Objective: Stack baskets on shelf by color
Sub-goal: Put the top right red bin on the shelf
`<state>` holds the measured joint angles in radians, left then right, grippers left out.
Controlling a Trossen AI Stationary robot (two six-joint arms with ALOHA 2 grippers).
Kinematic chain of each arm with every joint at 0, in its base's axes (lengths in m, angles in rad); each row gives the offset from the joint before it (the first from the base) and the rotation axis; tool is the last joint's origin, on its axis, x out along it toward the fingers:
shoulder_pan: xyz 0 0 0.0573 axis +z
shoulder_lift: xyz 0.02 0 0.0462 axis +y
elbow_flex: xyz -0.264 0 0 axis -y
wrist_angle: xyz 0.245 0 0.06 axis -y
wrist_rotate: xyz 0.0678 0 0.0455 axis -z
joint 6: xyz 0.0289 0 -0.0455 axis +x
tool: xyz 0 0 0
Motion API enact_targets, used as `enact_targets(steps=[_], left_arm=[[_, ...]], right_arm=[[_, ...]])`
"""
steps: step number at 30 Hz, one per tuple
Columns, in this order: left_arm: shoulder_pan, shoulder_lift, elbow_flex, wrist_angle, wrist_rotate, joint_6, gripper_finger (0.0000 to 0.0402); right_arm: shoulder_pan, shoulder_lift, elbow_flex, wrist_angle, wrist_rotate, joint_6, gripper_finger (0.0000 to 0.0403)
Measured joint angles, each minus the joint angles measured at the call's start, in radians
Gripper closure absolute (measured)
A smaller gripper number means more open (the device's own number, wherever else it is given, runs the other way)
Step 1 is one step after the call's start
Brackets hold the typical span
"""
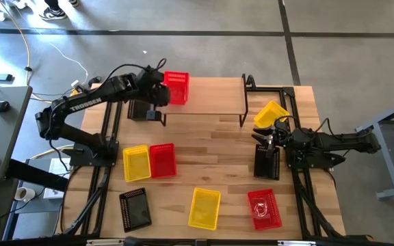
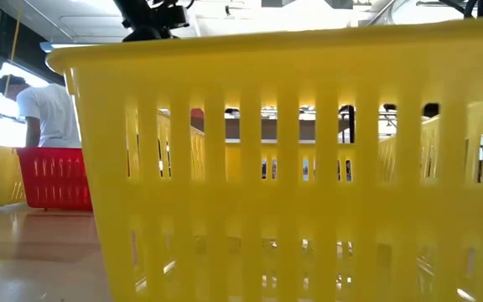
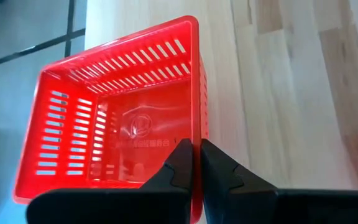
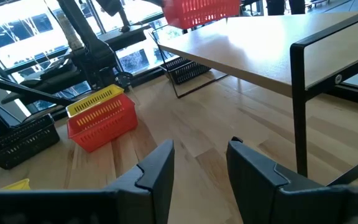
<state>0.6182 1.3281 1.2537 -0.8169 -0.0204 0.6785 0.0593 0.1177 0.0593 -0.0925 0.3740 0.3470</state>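
My left gripper is shut on a red basket at the left end of the shelf. In the right wrist view the red basket shows just over the plank's far end; whether it touches the plank, I cannot tell. My right gripper is open near the table's right edge and touches nothing. A tilted yellow basket lies by the shelf's right legs, and a black basket sits beside the right gripper. My left gripper pinches one side wall of the red basket at its rim, one finger inside the basket and one outside. The fingers come from the table's left side. The basket's open top faces the wrist camera, and it is roughly upright.
On the table lie a yellow basket next to a red one, a black basket, a yellow basket and a red basket. Another black basket sits at the shelf's left end. A person stands beyond the table.
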Motion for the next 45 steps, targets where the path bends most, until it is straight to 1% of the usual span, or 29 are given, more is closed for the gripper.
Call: enact_targets(steps=[5, 12, 18, 21, 28, 32, 35, 38, 45], left_arm=[[0.026, 0.007, 0.0, -0.013, 0.046, 0.007, 0.0401], [0.045, 0.021, -0.001, -0.035, 0.052, 0.002, 0.0401], [0.062, 0.039, -0.001, -0.044, 0.058, -0.043, 0.0401], [0.067, 0.044, -0.001, -0.052, 0.063, -0.043, 0.04], [0.071, 0.055, -0.001, -0.063, 0.074, -0.047, 0.0385], [0.071, 0.055, -0.001, -0.063, 0.074, -0.047, 0.0383], [0.071, 0.055, -0.001, -0.063, 0.073, -0.047, 0.0379], [0.071, 0.055, -0.001, -0.063, 0.065, -0.047, 0.037], [0.07, 0.055, -0.001, -0.062, 0.061, -0.055, 0.0325]], right_arm=[[0.0, 0.0, 0.0, 0.0, 0.0, 0.0, 0.027], [0.0, 0.0, 0.0, 0.0, 0.0, 0.0, 0.027], [0.0, 0.0, 0.0, 0.0, 0.0, 0.012, 0.027], [0.0, 0.0, 0.0, 0.0, -0.012, 0.1, 0.027], [0.0, 0.0, 0.0, 0.0, -0.052, 0.428, 0.027], [0.0, 0.0, 0.0, 0.0, -0.053, 0.54, 0.027], [0.0, 0.0, 0.0, 0.0, -0.052, 0.575, 0.027], [0.0, 0.0, 0.0, 0.0, -0.052, 0.571, 0.027], [0.0, 0.0, 0.0, 0.0, -0.052, 0.587, 0.027]])
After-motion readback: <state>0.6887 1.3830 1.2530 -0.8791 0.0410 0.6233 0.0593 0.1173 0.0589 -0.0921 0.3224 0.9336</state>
